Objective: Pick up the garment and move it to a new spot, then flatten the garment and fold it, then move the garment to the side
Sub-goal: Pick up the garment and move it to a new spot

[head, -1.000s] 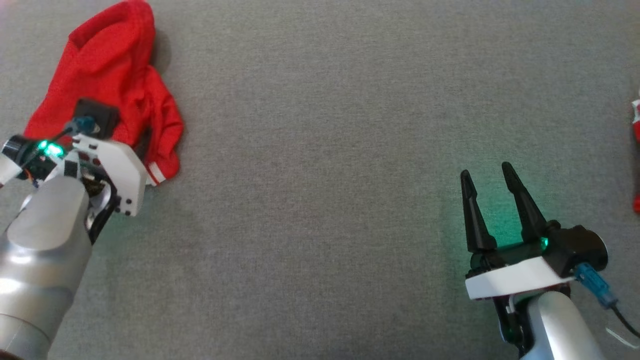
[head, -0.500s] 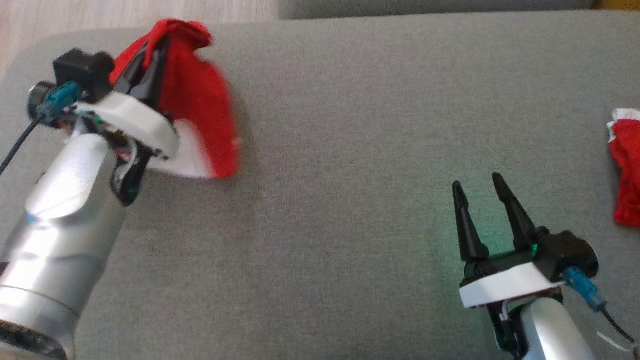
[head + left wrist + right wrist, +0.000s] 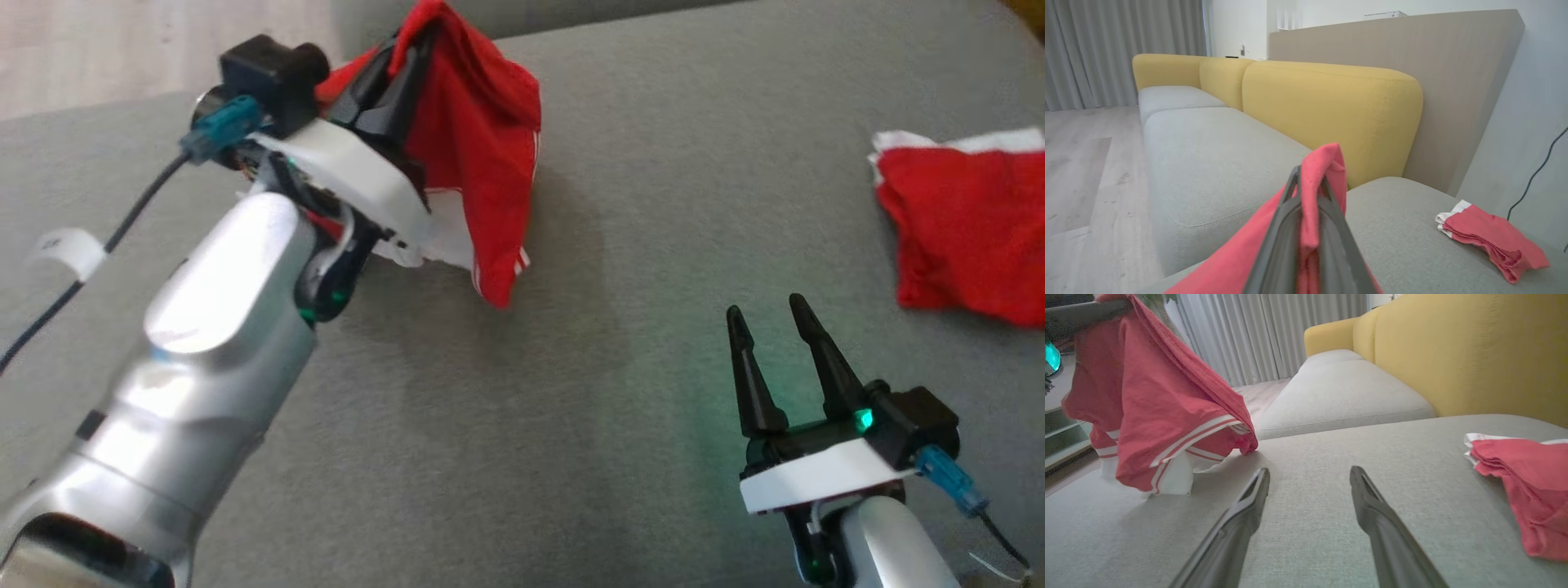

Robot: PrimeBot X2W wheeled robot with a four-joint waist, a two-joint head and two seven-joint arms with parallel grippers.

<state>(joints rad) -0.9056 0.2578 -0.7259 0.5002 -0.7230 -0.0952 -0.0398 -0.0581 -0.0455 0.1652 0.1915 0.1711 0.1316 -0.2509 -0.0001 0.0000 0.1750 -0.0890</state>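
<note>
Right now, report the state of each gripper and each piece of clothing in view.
left gripper: shut on the red garment, raised.
red garment: lifted, hanging bunched from the left gripper.
right gripper: open, holding nothing.
second red garment: folded, lying on the grey seat, untouched.

Silver arms (image 3: 204, 351), black-fingered hands (image 3: 763, 305)

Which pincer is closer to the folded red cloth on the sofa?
Right. The right pincer hovers open just left of the folded cloth, apart. The left pincer is far across the sofa, shut on the garment.
</note>
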